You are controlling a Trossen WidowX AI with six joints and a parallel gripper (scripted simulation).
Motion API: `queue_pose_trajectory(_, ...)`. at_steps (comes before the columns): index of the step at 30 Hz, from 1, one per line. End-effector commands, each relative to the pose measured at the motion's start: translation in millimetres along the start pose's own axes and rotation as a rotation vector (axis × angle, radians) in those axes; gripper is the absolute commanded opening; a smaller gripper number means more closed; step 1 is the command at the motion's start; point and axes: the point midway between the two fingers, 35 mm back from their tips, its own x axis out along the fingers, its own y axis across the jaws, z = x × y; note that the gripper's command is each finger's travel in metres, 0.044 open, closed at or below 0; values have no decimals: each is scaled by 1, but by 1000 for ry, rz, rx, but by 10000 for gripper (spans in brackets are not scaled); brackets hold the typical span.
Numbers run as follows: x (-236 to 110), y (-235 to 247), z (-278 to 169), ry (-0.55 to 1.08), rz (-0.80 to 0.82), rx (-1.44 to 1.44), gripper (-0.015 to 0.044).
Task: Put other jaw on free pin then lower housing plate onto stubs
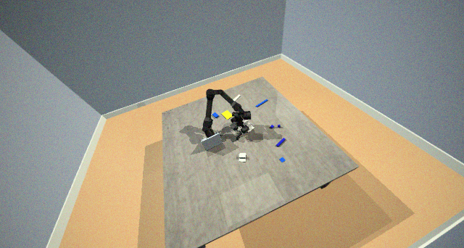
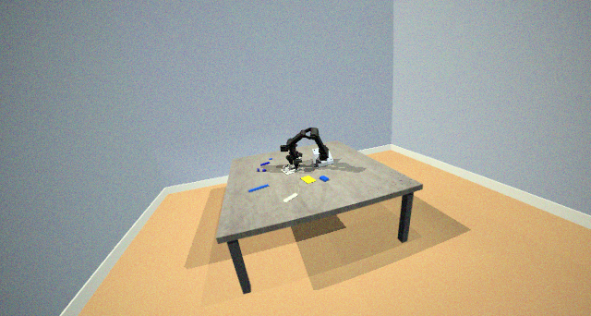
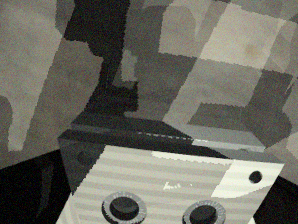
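Observation:
My black gripper (image 1: pixel 239 132) (image 2: pixel 295 165) (image 3: pixel 162 200) hangs low over the middle of the table, shut on the white housing plate (image 3: pixel 160 172). In the wrist view the plate spans the lower part between the dark fingers, with two ringed round holes and a small dark hole near its right corner. White parts (image 1: pixel 250 125) (image 2: pixel 288 170) show low beside and under the gripper; arm and shadow partly cover them. The jaws, the pins and the gear teeth are too small or hidden to tell apart. I cannot tell whether the plate touches anything below.
The table (image 1: pixel 192 190) (image 2: pixel 355 193) also holds a yellow square (image 1: pixel 227 114) (image 2: pixel 308 179), a blue block (image 1: pixel 215 115) (image 2: pixel 324 178), a blue bar (image 1: pixel 262 103) (image 2: pixel 259 188), a white strip (image 2: pixel 290 198), a dark blue bar (image 1: pixel 280 142) and a small white block (image 1: pixel 242 159).

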Motion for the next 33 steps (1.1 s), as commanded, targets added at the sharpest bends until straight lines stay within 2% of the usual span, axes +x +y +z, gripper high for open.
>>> queue_pose_trajectory(1,1,-1,1,1,-5,0,351)
queue_pose_trajectory(33,5,-1,1,1,-5,0,351)
